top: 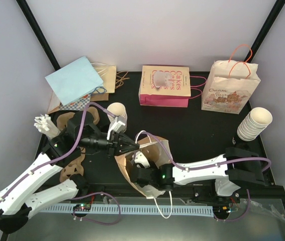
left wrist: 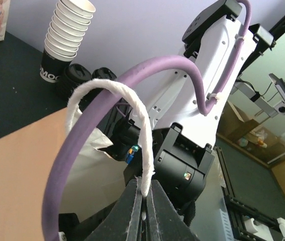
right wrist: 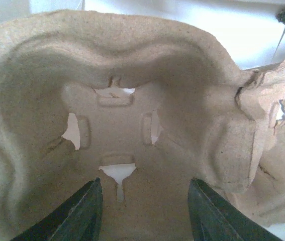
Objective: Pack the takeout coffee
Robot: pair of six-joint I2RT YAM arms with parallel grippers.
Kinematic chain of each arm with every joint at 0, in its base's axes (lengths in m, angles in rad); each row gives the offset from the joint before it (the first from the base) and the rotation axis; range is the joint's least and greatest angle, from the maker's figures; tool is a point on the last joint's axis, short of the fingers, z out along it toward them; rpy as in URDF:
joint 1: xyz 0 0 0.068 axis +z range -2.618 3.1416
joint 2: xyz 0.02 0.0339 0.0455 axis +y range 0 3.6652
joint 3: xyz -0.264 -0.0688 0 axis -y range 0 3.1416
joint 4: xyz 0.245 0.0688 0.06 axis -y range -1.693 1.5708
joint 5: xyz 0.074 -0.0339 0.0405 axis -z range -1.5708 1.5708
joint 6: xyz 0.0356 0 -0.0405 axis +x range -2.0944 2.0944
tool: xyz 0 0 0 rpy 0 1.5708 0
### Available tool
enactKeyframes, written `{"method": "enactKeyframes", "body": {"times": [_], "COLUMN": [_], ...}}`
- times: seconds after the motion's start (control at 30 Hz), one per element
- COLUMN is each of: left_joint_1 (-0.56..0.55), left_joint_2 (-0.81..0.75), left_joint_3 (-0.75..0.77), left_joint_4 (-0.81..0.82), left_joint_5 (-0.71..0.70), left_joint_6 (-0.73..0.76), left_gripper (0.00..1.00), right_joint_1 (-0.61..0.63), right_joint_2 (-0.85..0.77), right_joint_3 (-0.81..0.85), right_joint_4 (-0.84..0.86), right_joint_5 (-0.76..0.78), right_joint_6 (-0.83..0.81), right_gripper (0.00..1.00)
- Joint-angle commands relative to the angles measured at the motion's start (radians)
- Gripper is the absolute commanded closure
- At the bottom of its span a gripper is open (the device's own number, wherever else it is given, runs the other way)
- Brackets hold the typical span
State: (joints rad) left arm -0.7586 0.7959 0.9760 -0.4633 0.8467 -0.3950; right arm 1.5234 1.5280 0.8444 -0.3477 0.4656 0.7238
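Plainly, the step in hand looks like seating the pulp carrier (right wrist: 132, 65) in the brown paper bag (top: 123, 170), which lies at the near middle of the counter (top: 197, 130). The left gripper (left wrist: 143, 197) has its jaws pressed together on the bag's white rope handle (left wrist: 107, 88), lifting that side of the mouth. The right gripper (right wrist: 145, 182) reaches in from the right, its jaws spread to either side of one carrier pocket. Whether they actually bear on the pulp I cannot tell. The takeout coffee itself I cannot pick out: no single lidded cup shows, only the stack of cups (top: 255, 123) far right and another left of the bag, so it may be hidden in the bag. To do this well, I judge the left arm should hold the handle taut and high while the right brings the carrier in level and slowly — a tilt could tip any cup in a pocket — and lets go only once the base sits flat.
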Motion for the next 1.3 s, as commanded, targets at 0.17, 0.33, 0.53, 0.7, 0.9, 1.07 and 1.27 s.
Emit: {"method": "enactKeyframes", "body": {"times": [0.17,0.33,0.53,0.7,0.9,1.07,1.27], "left_joint_1": [-0.006,-0.005,-0.005,-0.005,-0.007,-0.007,-0.007], "left_joint_2": [-0.025,-0.023,-0.004,0.014,0.035,0.037,0.039], "left_joint_3": [0.001,-0.005,-0.024,-0.026,-0.031,-0.029,-0.004], "left_joint_4": [0.063,0.052,0.047,0.059,0.062,0.063,0.025], "left_joint_5": [0.052,0.037,-0.029,-0.068,-0.062,-0.069,-0.127], "left_joint_6": [-0.033,-0.023,-0.006,-0.006,-0.002,-0.002,0.003], "left_gripper": [0.98,0.98,0.98,0.99,0.98,0.98,0.98], "right_joint_1": [-0.074,-0.058,0.022,0.057,0.070,0.069,0.068], "right_joint_2": [0.044,-0.023,-0.092,-0.161,-0.239,-0.283,-0.329], "right_joint_3": [-0.027,-0.007,0.041,0.080,0.155,0.224,0.336], "right_joint_4": [-0.029,-0.125,-0.227,-0.317,-0.425,-0.474,-0.567], "right_joint_5": [-0.050,0.043,0.125,0.162,0.189,0.214,0.215], "right_joint_6": [0.009,0.005,0.014,0.030,0.008,-0.038,-0.090], "right_gripper": [0.52,0.52,0.52,0.50,0.43,0.41,0.42]}}
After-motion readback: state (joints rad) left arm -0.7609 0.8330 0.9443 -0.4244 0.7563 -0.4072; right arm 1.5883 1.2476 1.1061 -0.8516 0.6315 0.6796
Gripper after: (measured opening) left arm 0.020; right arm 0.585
